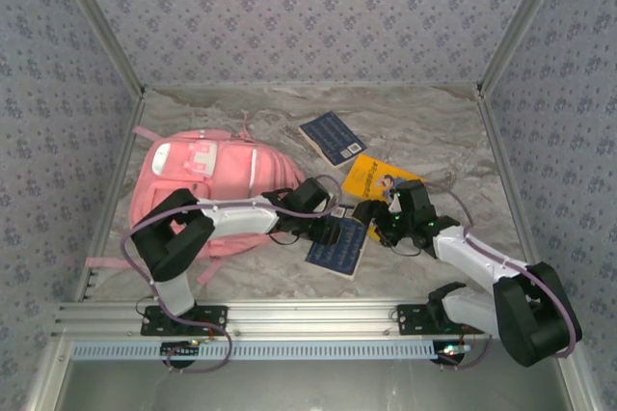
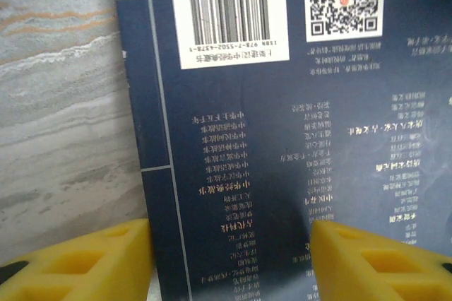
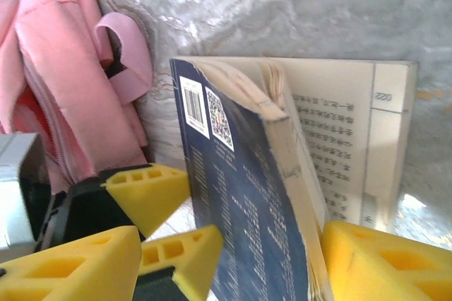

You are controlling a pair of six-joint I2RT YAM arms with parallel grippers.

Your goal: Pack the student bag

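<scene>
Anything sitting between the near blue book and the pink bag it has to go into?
No loose item visible. Only the left tool itself sits on the bag side of the near blue book, in the gap toward the student bag.

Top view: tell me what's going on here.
Both arms are at the near blue book, which lies beside the bag. The left gripper hovers open over its back cover. The right gripper, also open, straddles the raised cover, with pages showing. A yellow book and a second blue book lie farther back on the table.
</scene>
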